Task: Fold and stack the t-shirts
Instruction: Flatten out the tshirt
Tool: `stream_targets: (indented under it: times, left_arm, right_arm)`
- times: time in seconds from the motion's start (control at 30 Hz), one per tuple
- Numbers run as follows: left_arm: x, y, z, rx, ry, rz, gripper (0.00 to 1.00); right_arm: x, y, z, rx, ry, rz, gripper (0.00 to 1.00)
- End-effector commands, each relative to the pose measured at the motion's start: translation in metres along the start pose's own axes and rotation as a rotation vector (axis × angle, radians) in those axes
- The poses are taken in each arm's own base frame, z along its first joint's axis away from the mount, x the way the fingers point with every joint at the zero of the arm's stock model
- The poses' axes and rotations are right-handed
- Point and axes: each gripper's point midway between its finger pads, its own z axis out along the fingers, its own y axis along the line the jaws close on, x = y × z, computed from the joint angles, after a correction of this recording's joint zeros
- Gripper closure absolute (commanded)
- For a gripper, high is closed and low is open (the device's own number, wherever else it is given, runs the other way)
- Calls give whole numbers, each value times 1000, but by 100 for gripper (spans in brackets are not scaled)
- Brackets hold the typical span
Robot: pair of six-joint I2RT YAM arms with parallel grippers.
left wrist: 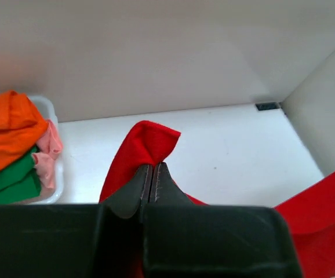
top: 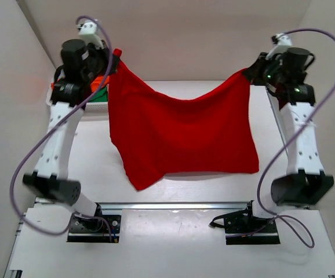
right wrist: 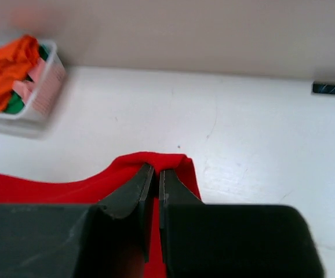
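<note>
I'm pinching the red t-shirt [top: 179,133] with both grippers, holding it up and spread between my arms over the table [top: 92,162]. My left gripper [left wrist: 154,167] is pressing its jaws together on one top corner, with cloth poking out past the tips. My right gripper [right wrist: 156,169] is clamping the other top corner the same way. The top edge is sagging in the middle. Can't tell if the hem is touching the table. The orange t-shirt [left wrist: 8,130], green t-shirt [left wrist: 11,179] and pink t-shirt [left wrist: 47,145] are lying heaped in the white basket [right wrist: 50,69] at the table's far left, just behind my left arm.
</note>
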Motion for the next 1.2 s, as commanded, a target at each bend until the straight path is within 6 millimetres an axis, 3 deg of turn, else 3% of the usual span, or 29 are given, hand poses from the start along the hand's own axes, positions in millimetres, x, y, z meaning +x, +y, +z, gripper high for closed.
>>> stream_targets:
  times: [0.0, 0.03, 0.07, 0.17, 0.2, 0.23, 0.3, 0.33, 0.4, 0.43, 0.53, 0.57, 0.6, 0.7, 0.77, 0.8, 0.87, 0.9, 0.93, 1.0, 1.03, 1.1, 1.17]
  left_arm:
    - [-14, -3, 33, 39, -13, 47, 100]
    - [4, 5, 56, 27, 38, 41, 100]
    - [0, 10, 74, 27, 37, 31, 100]
    - [-28, 18, 97, 45, -20, 11, 100]
    - [-48, 15, 95, 58, -75, 4, 100]
    - [-75, 10, 81, 77, -147, 6, 100]
    - [-104, 4, 59, 103, -233, -1, 100]
    - [-106, 6, 56, 105, -245, 0, 100]
    - [-133, -11, 20, 117, -313, 34, 100]
    - [-145, -19, 3, 123, -344, 49, 100]
    - [-149, -31, -20, 142, -362, 57, 100]
    - [-138, -30, -15, 138, -331, 57, 100]
    - [-137, -37, -26, 149, -332, 58, 100]
    - [-96, -43, -33, 148, -257, 59, 100]
    - [-40, -36, -26, 134, -152, 27, 100]
    - [-39, -37, -42, 136, -167, 30, 100]
    - [5, -27, -59, 106, -112, -3, 100]
    - [40, -15, -57, 78, -43, -21, 100]
    - [44, -16, -74, 72, -59, -33, 100]
    - [101, -1, -88, 22, 40, -56, 100]
    - [103, 0, -104, 9, 22, -63, 100]
    - [158, 13, -119, -29, 120, -85, 100]
    - [167, 14, -138, -29, 123, -96, 100]
  right_arm:
    - [0, -10, 41, 5, 12, -58, 100]
    - [0, -13, 47, 10, 17, -59, 100]
    - [-5, -19, 61, 11, 13, -69, 99]
    - [-29, -37, 88, 58, -4, -104, 100]
    - [-57, -37, 85, 62, -64, -124, 100]
    - [-72, -39, 82, 64, -97, -124, 100]
    - [-99, -43, 69, 58, -179, -116, 100]
    - [-110, -39, 56, 54, -213, -119, 100]
    - [-130, -43, 36, 52, -288, -119, 100]
    - [-132, -46, 26, 62, -298, -113, 100]
    - [-126, -51, 16, 67, -283, -102, 100]
    - [-113, -56, 19, 74, -250, -86, 100]
    - [-109, -57, 15, 79, -241, -85, 100]
    - [-57, -62, 21, 84, -153, -45, 100]
    - [-9, -63, 15, 93, -83, -9, 100]
    - [-5, -58, 8, 93, -92, -14, 99]
    - [50, -66, 6, 118, 6, 33, 100]
    - [73, -67, -1, 121, 39, 61, 100]
    - [86, -66, -3, 116, 62, 76, 100]
    - [121, -64, -19, 130, 115, 108, 100]
    - [134, -65, -23, 140, 148, 119, 100]
    - [152, -60, -38, 155, 182, 124, 100]
    - [155, -57, -50, 154, 182, 125, 100]
